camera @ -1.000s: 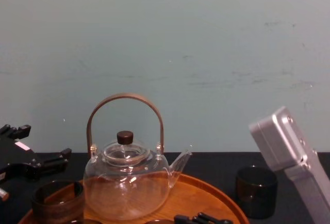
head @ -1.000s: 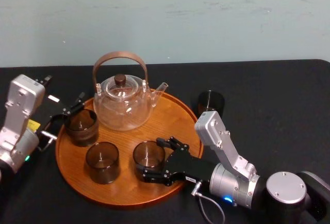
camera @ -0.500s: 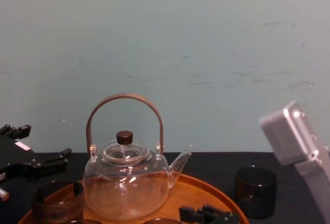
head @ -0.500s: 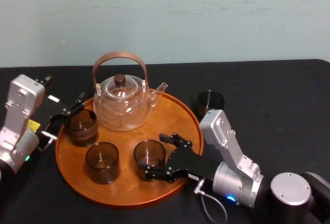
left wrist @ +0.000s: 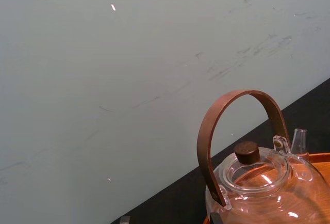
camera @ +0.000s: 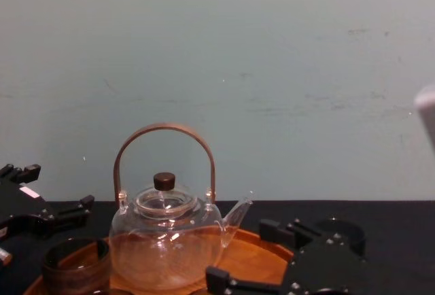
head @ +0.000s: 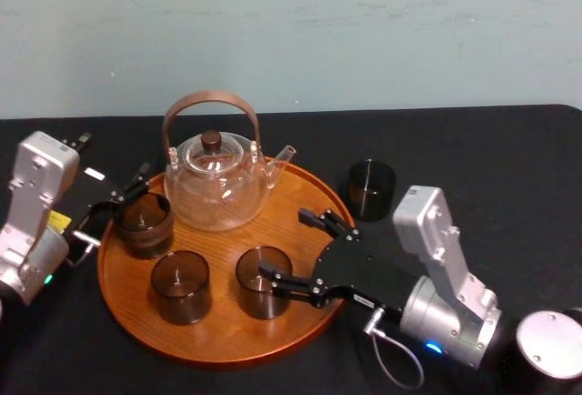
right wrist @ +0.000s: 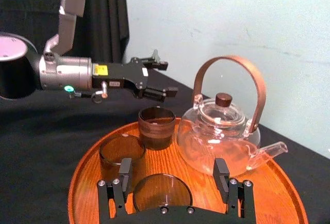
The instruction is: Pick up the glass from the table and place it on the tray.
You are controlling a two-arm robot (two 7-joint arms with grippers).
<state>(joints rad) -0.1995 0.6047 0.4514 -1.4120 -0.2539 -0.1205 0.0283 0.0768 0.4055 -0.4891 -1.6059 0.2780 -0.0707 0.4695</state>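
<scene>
Black table (head: 509, 158) carries the round wooden tray (head: 298, 197); one dark glass (head: 371, 187) stands just beside it.

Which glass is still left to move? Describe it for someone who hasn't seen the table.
Start at the round wooden tray holding the glass teapot. Just off its rim on the robot's right, a dark glass stands alone on the black table, beyond the open right pincer. Unlike the three glasses on the tray, it rests on bare table.
</scene>
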